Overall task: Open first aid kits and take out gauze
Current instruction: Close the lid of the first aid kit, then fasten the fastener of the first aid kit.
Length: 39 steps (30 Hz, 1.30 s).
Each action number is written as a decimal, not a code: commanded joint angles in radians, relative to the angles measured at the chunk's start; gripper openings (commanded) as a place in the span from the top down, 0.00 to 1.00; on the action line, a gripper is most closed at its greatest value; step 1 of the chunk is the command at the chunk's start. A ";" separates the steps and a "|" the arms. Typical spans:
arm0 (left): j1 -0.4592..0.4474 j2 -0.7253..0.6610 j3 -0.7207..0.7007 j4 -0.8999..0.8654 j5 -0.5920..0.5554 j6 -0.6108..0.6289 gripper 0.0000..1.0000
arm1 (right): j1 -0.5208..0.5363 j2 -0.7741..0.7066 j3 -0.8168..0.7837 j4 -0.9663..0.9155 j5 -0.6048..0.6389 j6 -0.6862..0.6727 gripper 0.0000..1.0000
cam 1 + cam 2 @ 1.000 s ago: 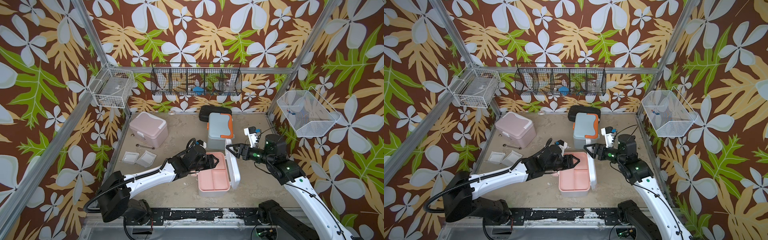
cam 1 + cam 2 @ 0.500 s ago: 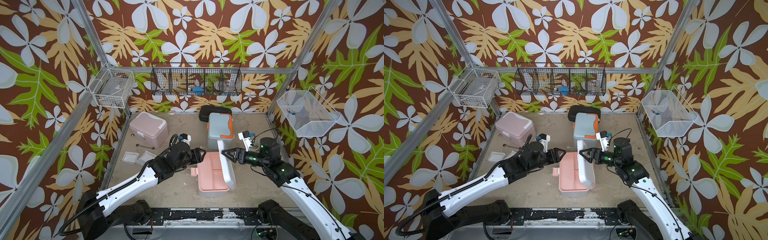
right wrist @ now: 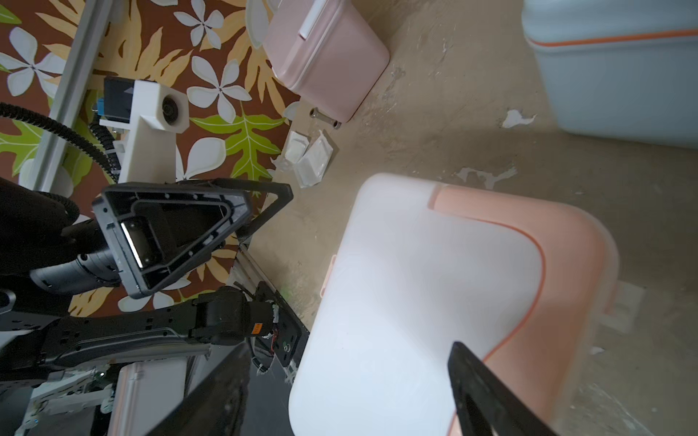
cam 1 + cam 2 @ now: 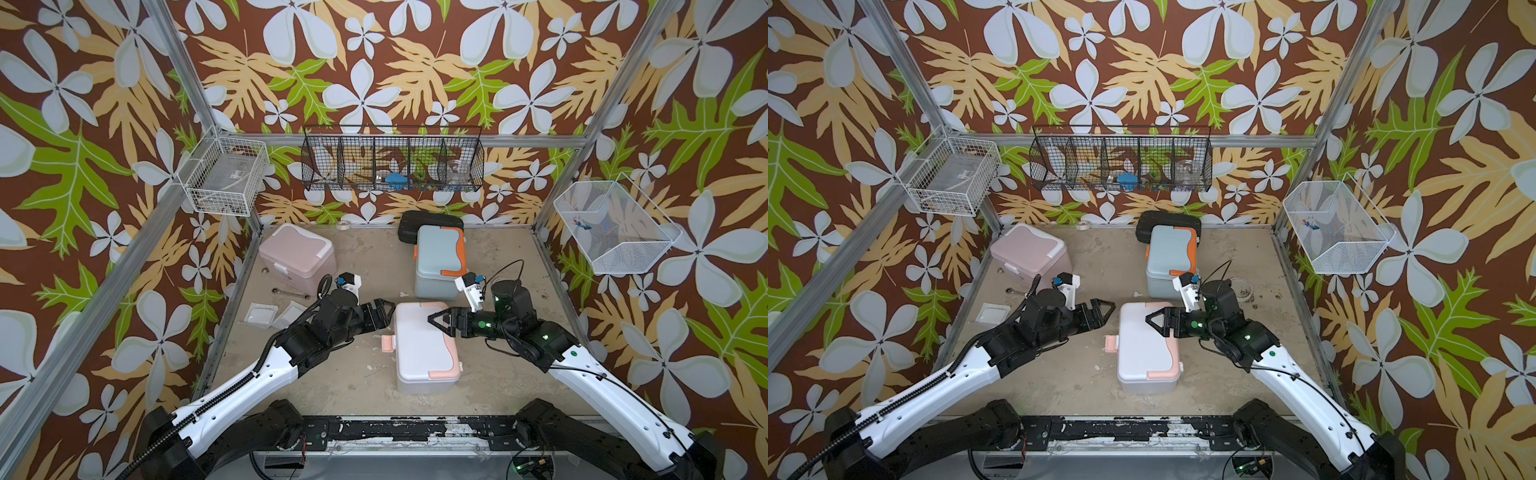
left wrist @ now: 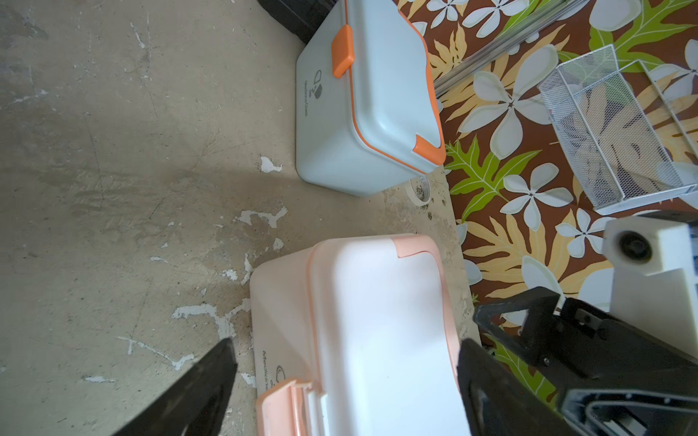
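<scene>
In both top views the white first aid kit (image 4: 422, 349) (image 4: 1144, 349) with peach trim lies mid-table, lid down, its peach latch (image 4: 388, 343) sticking out. My left gripper (image 4: 384, 309) (image 5: 345, 377) stands open beside its far left corner. My right gripper (image 4: 436, 320) (image 3: 351, 392) hangs open just over the lid's far end, holding nothing. The light blue kit (image 4: 438, 266) and the pink kit (image 4: 297, 253) stand shut further back. Two gauze packets (image 4: 262, 313) (image 3: 309, 158) lie on the table at the left.
A flat black case (image 4: 430, 220) leans behind the blue kit. A small wrench (image 4: 289, 293) lies near the pink kit, a tape roll (image 4: 1239, 286) by the right wall. Wire baskets (image 4: 392, 162) hang on the back and side walls.
The white kit's lid, upright a second ago, has swung down shut. My left gripper has drawn back to the left off the peach tray and opened wider. My right gripper followed the lid leftward.
</scene>
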 commanded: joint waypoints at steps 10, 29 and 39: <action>0.107 -0.047 -0.193 0.196 0.346 -0.072 0.00 | 0.003 -0.009 0.089 -0.159 0.229 -0.124 0.21; 0.103 0.060 -0.383 0.576 0.544 -0.245 0.00 | 0.007 0.001 -0.006 -0.174 0.243 -0.165 0.21; 0.048 0.114 -0.368 0.701 0.547 -0.309 0.00 | 0.018 -0.003 -0.039 -0.159 0.222 -0.165 0.22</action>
